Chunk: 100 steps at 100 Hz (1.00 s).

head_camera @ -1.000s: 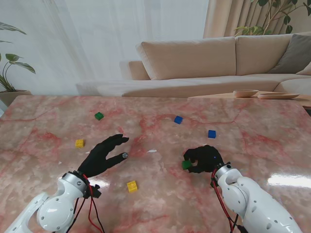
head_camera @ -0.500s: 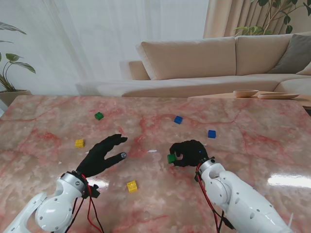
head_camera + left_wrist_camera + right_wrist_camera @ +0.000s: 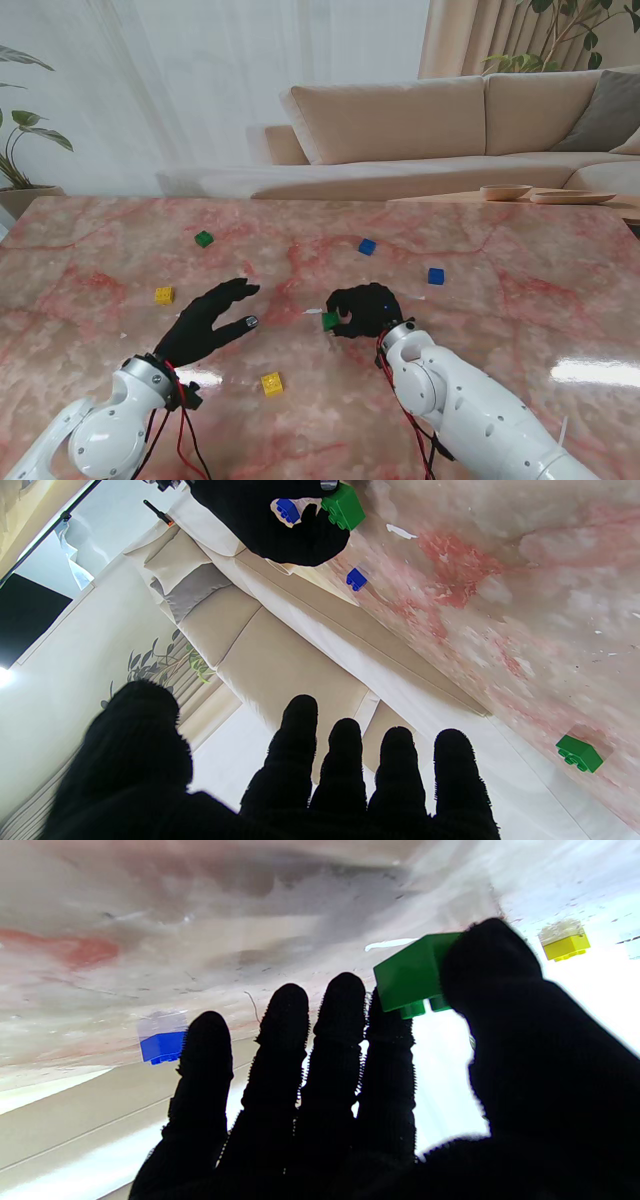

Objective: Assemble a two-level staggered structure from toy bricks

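Six toy bricks show on the pink marble table (image 3: 520,300): two green, two blue and two yellow. One green brick (image 3: 330,321) is pinched between the thumb and forefinger of the right hand (image 3: 362,311), near the middle of the table; the other three fingers are bent and slightly apart. The second green brick (image 3: 204,238) sits far from me on the left. The two blue bricks (image 3: 367,246) (image 3: 436,276) lie well apart from the hand, farther from me and to the right. One yellow brick (image 3: 163,295) lies left of the left hand (image 3: 208,322), the other yellow brick (image 3: 271,383) nearer to me, between the arms. The left hand holds nothing, fingers spread apart and stretched forward. Whether the held brick touches the table is hard to make out. The glove hides the far side of that brick, and the bottom edge cuts off both arms.
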Available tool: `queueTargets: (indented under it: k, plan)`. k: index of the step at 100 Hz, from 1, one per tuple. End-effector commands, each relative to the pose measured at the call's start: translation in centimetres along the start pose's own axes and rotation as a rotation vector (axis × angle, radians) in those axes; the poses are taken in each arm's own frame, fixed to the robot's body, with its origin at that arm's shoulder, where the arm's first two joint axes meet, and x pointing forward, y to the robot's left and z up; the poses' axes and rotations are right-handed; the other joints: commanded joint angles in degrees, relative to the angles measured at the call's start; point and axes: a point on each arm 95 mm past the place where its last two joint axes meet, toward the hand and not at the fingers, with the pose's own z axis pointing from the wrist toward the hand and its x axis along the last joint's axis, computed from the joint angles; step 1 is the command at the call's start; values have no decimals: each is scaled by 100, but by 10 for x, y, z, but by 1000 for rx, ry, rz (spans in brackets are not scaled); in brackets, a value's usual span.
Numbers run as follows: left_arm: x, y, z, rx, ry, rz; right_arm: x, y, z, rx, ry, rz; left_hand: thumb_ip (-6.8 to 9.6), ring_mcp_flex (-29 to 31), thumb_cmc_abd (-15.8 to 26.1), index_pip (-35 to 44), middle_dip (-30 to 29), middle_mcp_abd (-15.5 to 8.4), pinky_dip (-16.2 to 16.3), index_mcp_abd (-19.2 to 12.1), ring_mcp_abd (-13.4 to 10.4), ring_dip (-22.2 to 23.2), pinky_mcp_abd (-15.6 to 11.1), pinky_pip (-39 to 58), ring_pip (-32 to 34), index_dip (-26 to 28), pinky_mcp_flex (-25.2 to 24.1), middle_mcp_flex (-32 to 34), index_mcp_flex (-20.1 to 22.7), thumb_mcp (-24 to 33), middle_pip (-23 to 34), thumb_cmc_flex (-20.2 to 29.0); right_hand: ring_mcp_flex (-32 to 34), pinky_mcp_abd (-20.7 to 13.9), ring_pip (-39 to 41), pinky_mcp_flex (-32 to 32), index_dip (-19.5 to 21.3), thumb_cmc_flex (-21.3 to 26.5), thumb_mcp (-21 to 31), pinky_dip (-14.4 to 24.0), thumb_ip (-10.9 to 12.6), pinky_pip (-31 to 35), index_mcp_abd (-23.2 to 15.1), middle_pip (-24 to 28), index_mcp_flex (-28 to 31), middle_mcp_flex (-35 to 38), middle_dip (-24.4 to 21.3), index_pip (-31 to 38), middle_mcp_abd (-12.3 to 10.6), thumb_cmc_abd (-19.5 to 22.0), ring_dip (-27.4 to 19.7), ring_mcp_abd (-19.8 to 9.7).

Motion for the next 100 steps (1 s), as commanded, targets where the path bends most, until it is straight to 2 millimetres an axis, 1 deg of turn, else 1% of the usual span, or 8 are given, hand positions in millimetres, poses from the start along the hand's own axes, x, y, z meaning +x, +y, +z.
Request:
queueTargets:
  k: [1, 62, 65, 68, 76, 86, 93, 100]
  plan:
    - [-2, 2, -3, -8, -10, 2, 2, -3, 3, 14, -13, 9, -89, 190, 192, -56, 37, 4, -21, 1, -88, 1, 2, 118, -41, -36, -86, 138, 187, -229, -75, 70, -190, -72, 86, -98, 73, 160, 267, 127, 156, 157, -316, 45, 64, -111, -33, 745, -4, 388, 97, -6]
    - [-3, 2, -6, -18, -21, 17, 3, -18, 13, 52, -62, -12, -90, 184, 190, -59, 37, 7, -2, 14, -80, 0, -12, 116, -43, -35, -87, 137, 186, -227, -77, 76, -436, -91, 120, -227, 69, 52, 74, 126, 255, 126, -80, 198, -157, -499, -330, 627, 45, 507, 62, 14]
    - [-3, 2, -6, -19, -21, 18, 3, -19, 13, 57, -63, -14, -90, 186, 191, -60, 36, 6, -2, 15, -81, 1, -11, 115, -41, -35, -87, 132, 183, -229, -79, 73, -443, -90, 118, -228, 71, 29, 51, 125, 254, 126, -62, 188, -164, -525, -364, 606, 43, 525, 58, 15]
    - [-3, 2, -6, -19, -21, 18, 2, -20, 13, 63, -65, -15, -90, 188, 186, -59, 37, 1, -1, 3, -76, 1, -11, 115, -41, -35, -87, 140, 188, -229, -75, 74, -461, -94, 124, -234, 190, 26, -46, 113, 297, 126, -27, 319, -140, -572, -672, 466, 37, 551, 20, 22]
    - [-3, 2, -6, -18, -22, 18, 2, -23, 13, 72, -72, -9, -90, 185, 183, -59, 37, 3, -1, 11, -75, 1, -11, 114, -41, -35, -88, 138, 188, -227, -76, 76, -528, -99, 101, -275, 201, -1, -92, 108, 314, 112, 68, 308, -190, -665, -768, 381, 60, 563, 5, 29]
    - [-3, 2, -6, -17, -22, 19, 2, -25, 12, 81, -78, -12, -90, 183, 182, -60, 36, 12, -2, 10, -79, 1, -9, 110, -41, -36, -87, 134, 186, -227, -78, 72, -660, -103, 83, -328, 426, -106, -290, 109, 530, 89, 271, 346, -239, -899, -923, -7, 100, 645, -20, 47]
    - [-3, 2, -6, -19, -22, 22, 2, -25, 12, 87, -79, -15, -89, 187, 188, -60, 37, 8, -1, 7, -79, 1, -16, 109, -39, -36, -85, 136, 188, -223, -77, 77, -774, -111, 62, -375, 558, -218, -292, 113, 898, 63, 445, 326, -303, -1089, -971, -327, 137, 693, -37, 58]
    - [-3, 1, -6, -19, -22, 25, 1, -25, 11, 96, -82, -22, -90, 187, 177, -59, 39, 3, 0, 14, -83, 1, -16, 109, -39, -35, -85, 141, 189, -224, -72, 78, -871, -111, 34, -422, 634, -216, -478, 112, 992, 29, 527, 292, -399, -1252, -1020, -522, 167, 726, -56, 69]
